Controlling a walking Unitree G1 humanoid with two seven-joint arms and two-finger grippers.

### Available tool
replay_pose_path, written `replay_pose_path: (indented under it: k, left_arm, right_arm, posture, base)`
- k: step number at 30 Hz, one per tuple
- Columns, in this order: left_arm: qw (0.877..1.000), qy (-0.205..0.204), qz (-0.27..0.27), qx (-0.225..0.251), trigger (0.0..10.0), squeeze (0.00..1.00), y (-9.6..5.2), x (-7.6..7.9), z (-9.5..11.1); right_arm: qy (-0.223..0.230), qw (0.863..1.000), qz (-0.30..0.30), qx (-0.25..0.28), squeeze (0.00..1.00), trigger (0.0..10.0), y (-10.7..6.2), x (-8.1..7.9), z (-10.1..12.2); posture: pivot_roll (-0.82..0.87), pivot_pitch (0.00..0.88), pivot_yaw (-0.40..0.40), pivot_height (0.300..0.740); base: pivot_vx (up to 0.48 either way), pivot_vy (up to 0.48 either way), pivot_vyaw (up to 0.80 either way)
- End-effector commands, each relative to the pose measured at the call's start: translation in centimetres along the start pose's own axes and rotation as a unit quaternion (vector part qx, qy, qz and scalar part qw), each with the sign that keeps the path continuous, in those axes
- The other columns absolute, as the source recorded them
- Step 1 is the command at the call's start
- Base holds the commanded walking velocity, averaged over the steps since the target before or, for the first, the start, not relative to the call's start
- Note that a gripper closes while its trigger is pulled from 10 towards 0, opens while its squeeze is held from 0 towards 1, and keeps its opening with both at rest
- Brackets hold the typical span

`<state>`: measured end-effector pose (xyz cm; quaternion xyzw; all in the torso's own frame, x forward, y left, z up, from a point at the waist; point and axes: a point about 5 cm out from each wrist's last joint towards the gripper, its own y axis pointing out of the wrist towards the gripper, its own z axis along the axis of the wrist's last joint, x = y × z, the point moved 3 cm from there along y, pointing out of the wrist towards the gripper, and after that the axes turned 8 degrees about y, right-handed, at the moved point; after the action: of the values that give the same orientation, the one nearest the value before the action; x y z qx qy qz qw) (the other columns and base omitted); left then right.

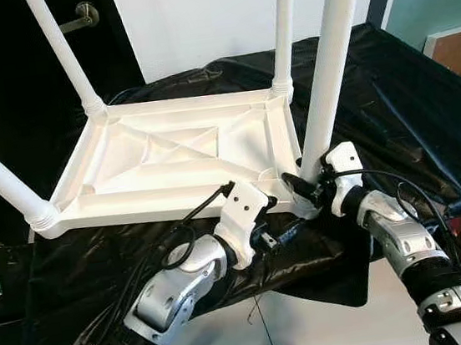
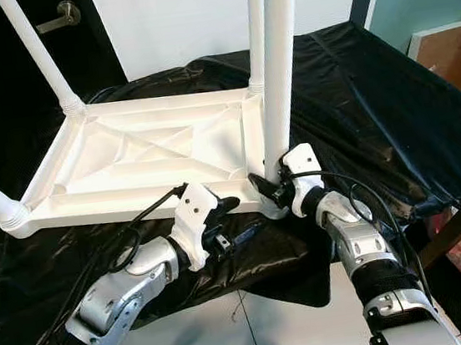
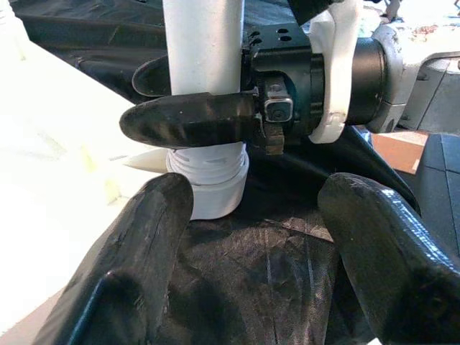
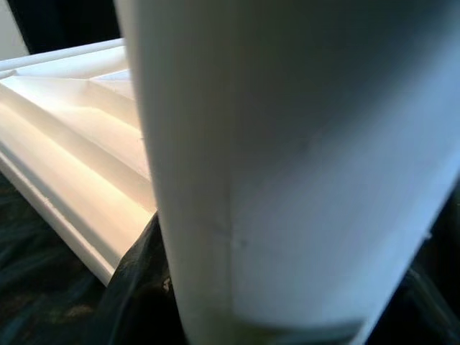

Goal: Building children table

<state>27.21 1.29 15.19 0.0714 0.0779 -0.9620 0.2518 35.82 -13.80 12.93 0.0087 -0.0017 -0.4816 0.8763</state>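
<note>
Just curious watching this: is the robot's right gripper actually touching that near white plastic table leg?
Touching. The left wrist view shows the right gripper with black fingers pressed against both sides of the white plastic table leg.

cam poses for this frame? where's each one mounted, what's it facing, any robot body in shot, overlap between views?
Left eye, right eye: head stereo pair, looking down at the upturned white tabletop on black sheet; both arms show.
Left wrist: along the open left gripper at the near leg, right gripper clamped on it.
Right wrist: pressed against that leg, tabletop behind.
Shared: all four see the near leg; eyes share everything.
</note>
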Motion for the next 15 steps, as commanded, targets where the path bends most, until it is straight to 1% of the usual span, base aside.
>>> replay_pose_path:
  k: [1, 4, 7, 9, 10, 12, 13, 14, 15]
  left_arm:
    - [0.998, 0.005, -0.068, 0.011, 10.0, 0.00, -0.2, 1.0, 0.1]
    - [0.998, 0.004, -0.066, 0.011, 10.0, 0.00, -0.1, 1.0, 0.1]
    - [0.998, 0.004, -0.065, 0.011, 10.0, 0.00, -0.1, 1.0, 0.1]
    - [0.998, 0.004, -0.065, 0.011, 10.0, 0.00, -0.1, 1.0, 0.1]
    - [0.998, 0.005, -0.062, 0.010, 10.0, 0.00, -0.1, 1.0, 0.0]
    - [0.998, 0.005, -0.059, 0.009, 10.0, 0.00, -0.1, 1.0, -0.1]
    - [0.998, 0.005, -0.057, 0.008, 10.0, 0.00, -0.2, 1.0, -0.2]
    - [0.998, 0.005, -0.057, 0.008, 10.0, 0.00, -0.2, 1.0, -0.2]
    - [0.998, 0.004, -0.055, 0.008, 10.0, 0.00, -0.2, 1.0, -0.2]
  right_arm:
    - [0.003, 0.999, -0.029, -0.045, 0.00, 10.0, -0.2, 0.1, -2.0]
    - [0.010, 0.997, -0.064, -0.044, 0.00, 10.0, -0.2, 0.2, -2.5]
    - [0.015, 0.996, -0.081, -0.043, 0.00, 10.0, -0.2, -0.1, -2.7]
    - [0.015, 0.996, -0.081, -0.043, 0.00, 10.0, -0.2, -0.1, -2.7]
    - [0.026, 0.992, -0.117, -0.038, 0.00, 10.0, -0.2, -0.1, -2.9]
    - [0.043, 0.985, -0.161, -0.033, 0.00, 10.0, -0.3, 0.1, -3.0]
    - [0.049, 0.983, -0.174, -0.031, 0.00, 10.0, -0.4, 0.2, -3.0]
    - [0.049, 0.983, -0.174, -0.031, 0.00, 10.0, -0.4, 0.2, -3.0]
    - [0.055, 0.979, -0.196, -0.028, 0.00, 10.0, -0.4, 0.2, -3.0]
  posture:
    - [-0.04, 0.046, 0.038, 0.740]
    - [-0.04, 0.052, 0.034, 0.740]
    - [-0.04, 0.052, 0.034, 0.740]
    - [-0.04, 0.052, 0.034, 0.740]
    - [-0.04, 0.058, 0.028, 0.740]
    - [-0.04, 0.059, 0.026, 0.740]
    - [-0.04, 0.059, 0.026, 0.740]
    - [-0.04, 0.059, 0.026, 0.740]
    - [-0.03, 0.059, 0.022, 0.740]
  base:
    - [0.000, 0.000, 0.00]
    - [0.000, 0.000, 0.00]
    - [0.000, 0.000, 0.00]
    - [0.000, 0.000, 0.00]
    - [0.000, 0.000, 0.00]
    - [0.000, 0.000, 0.00]
    - [0.000, 0.000, 0.00]
    - [0.000, 0.000, 0.00]
    - [0.000, 0.000, 0.00]
